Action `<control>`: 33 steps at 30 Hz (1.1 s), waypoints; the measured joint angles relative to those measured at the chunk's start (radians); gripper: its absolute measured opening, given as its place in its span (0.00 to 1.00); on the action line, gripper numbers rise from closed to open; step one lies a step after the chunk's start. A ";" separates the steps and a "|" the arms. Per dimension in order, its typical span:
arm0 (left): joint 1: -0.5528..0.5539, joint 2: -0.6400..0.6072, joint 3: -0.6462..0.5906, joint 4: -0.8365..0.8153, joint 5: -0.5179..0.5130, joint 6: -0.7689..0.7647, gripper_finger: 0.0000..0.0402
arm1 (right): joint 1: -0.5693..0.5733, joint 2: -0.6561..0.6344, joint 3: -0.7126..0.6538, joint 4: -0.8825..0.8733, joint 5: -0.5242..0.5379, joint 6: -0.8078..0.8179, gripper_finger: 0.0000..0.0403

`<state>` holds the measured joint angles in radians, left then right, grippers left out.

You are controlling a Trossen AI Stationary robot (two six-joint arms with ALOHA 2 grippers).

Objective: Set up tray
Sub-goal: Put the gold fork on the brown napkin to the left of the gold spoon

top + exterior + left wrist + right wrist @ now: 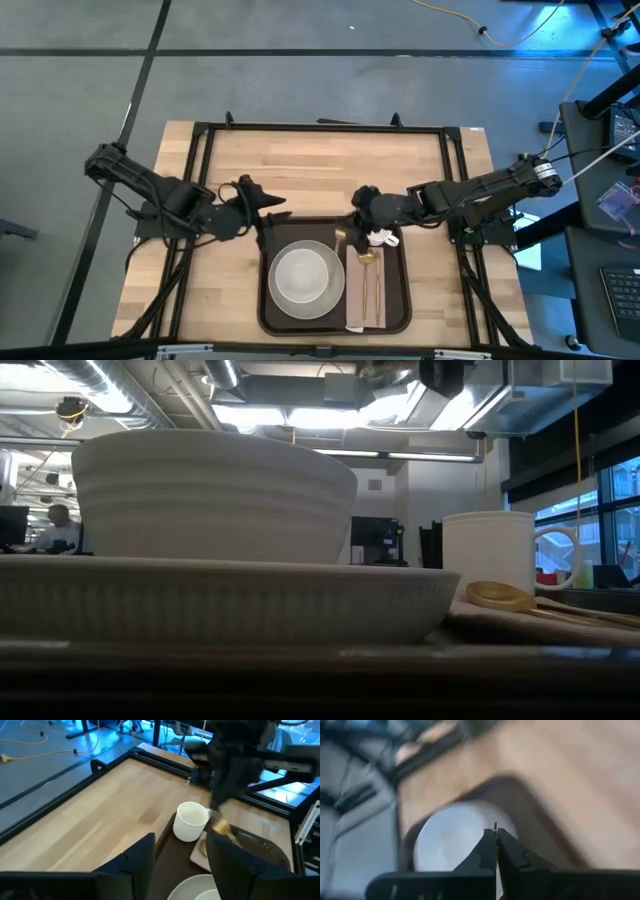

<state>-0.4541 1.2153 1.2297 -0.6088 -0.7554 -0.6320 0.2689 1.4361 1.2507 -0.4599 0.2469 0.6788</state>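
The dark brown tray [400, 305] lies at the table's near middle. On it are a white bowl [302, 275] on a white plate [230, 600], a beige napkin [362, 292] carrying a gold spoon [367, 262], and a white mug [382, 238] standing upright at the tray's far right corner. My right gripper [360, 212] hangs shut above the tray's far edge, just left of the mug, with a gold utensil between its fingers [496, 837]. My left gripper [268, 205] is open [180, 855] by the tray's far left corner.
A black metal frame [320, 128] borders the wooden table [300, 165] on its far, left and right sides. Bare wood lies beyond the tray's far edge. In the left wrist view the right arm [235, 760] stands over the mug [191, 821].
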 joint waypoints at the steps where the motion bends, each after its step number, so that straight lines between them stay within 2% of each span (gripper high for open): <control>1: -0.004 -0.004 0.000 -0.004 0.000 0.000 0.41 | 0.005 0.000 0.000 -0.012 -0.051 0.001 0.00; 3: -0.012 -0.011 0.000 -0.009 -0.001 0.000 0.41 | 0.024 0.001 0.000 -0.051 -0.097 0.027 0.00; 5: -0.019 -0.014 0.000 -0.025 -0.001 -0.001 0.40 | 0.053 0.002 -0.004 -0.114 -0.097 0.057 0.00; 9: -0.031 -0.014 0.000 -0.064 -0.001 -0.026 0.38 | 0.119 -0.011 -0.090 -0.128 -0.013 0.118 0.00; 12: -0.034 -0.014 0.000 -0.084 -0.004 -0.035 0.37 | 0.139 -0.050 -0.187 0.026 -0.008 0.151 0.00; 17: -0.033 -0.014 0.000 -0.083 -0.011 -0.035 0.36 | 0.142 -0.076 -0.364 0.319 -0.039 0.090 0.00; 26: -0.028 -0.014 0.000 -0.083 -0.012 -0.036 0.36 | 0.140 -0.076 -0.553 0.534 -0.058 0.076 0.00; 33: -0.028 -0.014 0.000 -0.080 -0.012 -0.039 0.36 | 0.117 -0.076 -0.587 0.568 -0.064 0.071 0.00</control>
<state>-0.4820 1.2015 1.2297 -0.6888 -0.7677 -0.6706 0.3859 1.3605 0.6640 0.1080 0.1828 0.7496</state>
